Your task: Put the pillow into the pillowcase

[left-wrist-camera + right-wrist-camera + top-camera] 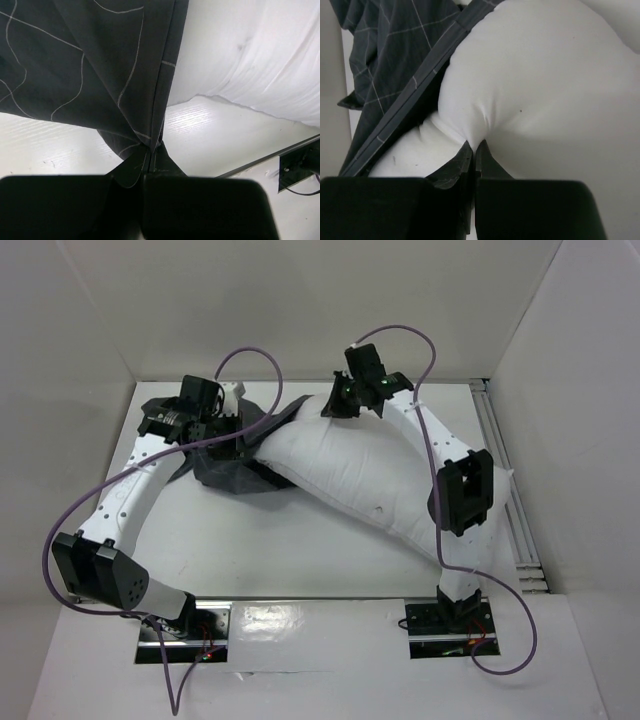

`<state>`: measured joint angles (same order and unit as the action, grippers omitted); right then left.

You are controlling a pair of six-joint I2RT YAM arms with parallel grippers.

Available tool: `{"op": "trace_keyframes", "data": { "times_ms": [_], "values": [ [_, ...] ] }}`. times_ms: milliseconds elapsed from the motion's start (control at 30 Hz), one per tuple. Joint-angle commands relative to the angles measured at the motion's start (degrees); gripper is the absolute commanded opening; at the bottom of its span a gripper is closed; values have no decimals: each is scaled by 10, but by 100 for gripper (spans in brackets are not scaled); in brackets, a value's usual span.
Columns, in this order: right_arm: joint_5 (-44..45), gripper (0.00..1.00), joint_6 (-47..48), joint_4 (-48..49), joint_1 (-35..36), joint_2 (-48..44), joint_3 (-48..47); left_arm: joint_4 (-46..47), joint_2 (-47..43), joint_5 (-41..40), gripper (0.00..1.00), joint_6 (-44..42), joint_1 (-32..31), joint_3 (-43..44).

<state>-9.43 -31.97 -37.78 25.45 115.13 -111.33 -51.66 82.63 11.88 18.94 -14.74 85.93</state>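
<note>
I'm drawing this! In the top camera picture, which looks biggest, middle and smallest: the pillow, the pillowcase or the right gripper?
1. pillow, clearly the largest.
2. pillowcase, bunched up and partly hidden, so only some of it shows.
3. right gripper, the smallest.

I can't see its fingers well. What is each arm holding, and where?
The left fingers pinch the pillowcase by a gathered fold at its hem. The right fingers pinch a pucker of the pillow beside the pillowcase's edge.
</note>
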Motion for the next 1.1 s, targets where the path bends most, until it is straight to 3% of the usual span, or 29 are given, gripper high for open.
{"op": "trace_keyframes", "data": {
  "times_ms": [0,67,333,467,567,633,667,700,767,833,900,933,967,1000,1067],
  "values": [
    [39,0,-18,55,-22,11,-50,-23,-23,10,0,-21,-3,18],
    [39,0,5,40,-5,25,-50,-23,-28,-4,0,-8,-3,25],
    [244,0,47,-29,71,83,-73,-22,38,53,0,-7,-3,161],
    [274,0,68,-48,115,96,-85,-29,67,74,0,-7,-3,183],
    [268,0,85,-10,150,63,-31,-29,92,95,0,-7,-8,183],
    [238,0,90,52,156,20,39,-35,106,111,20,-12,-8,178],
    [225,0,82,77,156,1,71,-41,124,120,50,-21,-8,178],
    [213,0,81,88,156,-4,84,-49,134,120,62,-21,-8,183],
    [193,0,67,99,156,-4,102,-67,151,100,77,-26,-8,196],
    [178,0,67,99,150,-4,113,-72,162,83,83,-18,-2,216],
    [164,0,62,99,144,-4,113,-66,167,66,79,-3,9,226],
    [159,0,62,107,144,-4,120,-59,167,58,72,2,16,231],
    [151,0,62,107,138,-4,128,-52,167,49,52,2,16,231],
    [145,0,57,116,138,-4,128,-52,173,26,43,9,16,231],
    [138,0,57,122,132,-4,136,-31,173,6,37,15,16,238]
  ]
}}
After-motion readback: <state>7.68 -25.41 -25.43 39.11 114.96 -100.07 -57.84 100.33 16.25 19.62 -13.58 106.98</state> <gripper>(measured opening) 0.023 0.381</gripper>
